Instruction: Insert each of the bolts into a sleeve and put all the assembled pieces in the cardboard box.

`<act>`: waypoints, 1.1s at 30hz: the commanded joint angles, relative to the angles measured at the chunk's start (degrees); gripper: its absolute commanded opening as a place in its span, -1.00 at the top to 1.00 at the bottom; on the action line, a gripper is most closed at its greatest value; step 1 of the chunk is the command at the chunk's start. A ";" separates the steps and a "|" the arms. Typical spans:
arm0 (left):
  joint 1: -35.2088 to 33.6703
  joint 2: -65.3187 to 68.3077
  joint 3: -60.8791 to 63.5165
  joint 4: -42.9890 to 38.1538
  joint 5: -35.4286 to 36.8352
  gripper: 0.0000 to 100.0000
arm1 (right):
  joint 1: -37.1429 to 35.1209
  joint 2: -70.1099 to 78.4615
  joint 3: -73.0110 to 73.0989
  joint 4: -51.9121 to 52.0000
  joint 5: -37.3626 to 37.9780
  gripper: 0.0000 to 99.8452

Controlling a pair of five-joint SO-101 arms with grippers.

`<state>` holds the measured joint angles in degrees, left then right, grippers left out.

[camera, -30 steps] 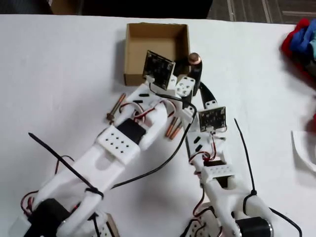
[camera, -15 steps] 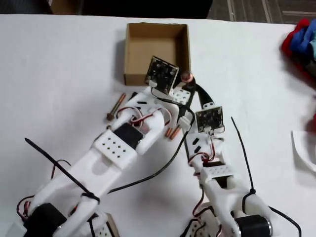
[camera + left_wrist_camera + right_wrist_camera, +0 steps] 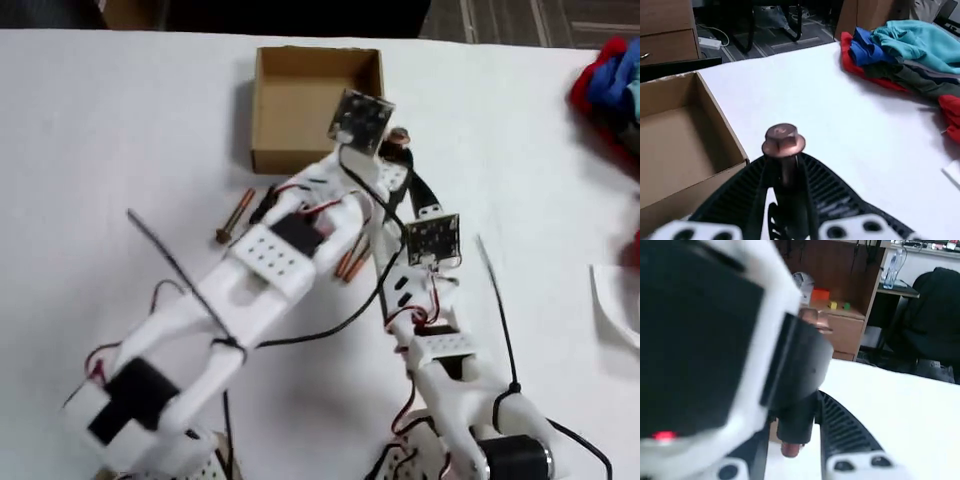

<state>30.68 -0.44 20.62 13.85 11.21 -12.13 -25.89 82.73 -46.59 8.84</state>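
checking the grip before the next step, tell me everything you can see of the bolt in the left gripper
The bolt looks like copper-coloured metal, with a flanged hex head and a round shaft. It stands upright, head up, with its shaft clamped between the black ribbed fingers of the left gripper. The lower shaft is hidden there. It is held just outside one side wall of the open cardboard box, not over the opening.
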 commanded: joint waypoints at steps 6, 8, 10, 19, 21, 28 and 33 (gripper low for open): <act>-0.09 1.05 -7.60 8.09 -1.05 0.75 | -0.48 -0.92 -2.81 -2.07 0.35 0.96; 0.18 0.00 -7.52 9.58 -0.79 0.57 | -0.48 -0.92 -2.90 -2.07 0.35 0.96; 0.35 -1.32 -7.52 10.81 -0.79 0.46 | -0.48 -0.92 -2.90 -2.07 0.35 0.96; 0.18 -10.11 -7.52 14.86 -0.88 0.45 | -0.48 -0.92 -2.90 -1.80 0.35 0.96; -0.18 -12.31 -7.52 15.74 -0.97 0.45 | -0.48 -0.92 -2.90 -1.71 0.35 0.96; -0.53 -15.65 -6.29 17.49 -1.05 0.45 | -0.57 -0.92 -2.90 -1.71 0.35 0.96; -0.35 -15.47 -3.65 17.23 -0.79 0.45 | -0.57 -0.92 -2.90 -1.71 0.44 0.96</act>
<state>30.33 -12.40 16.75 31.34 10.68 -12.57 -26.15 82.55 -47.12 8.84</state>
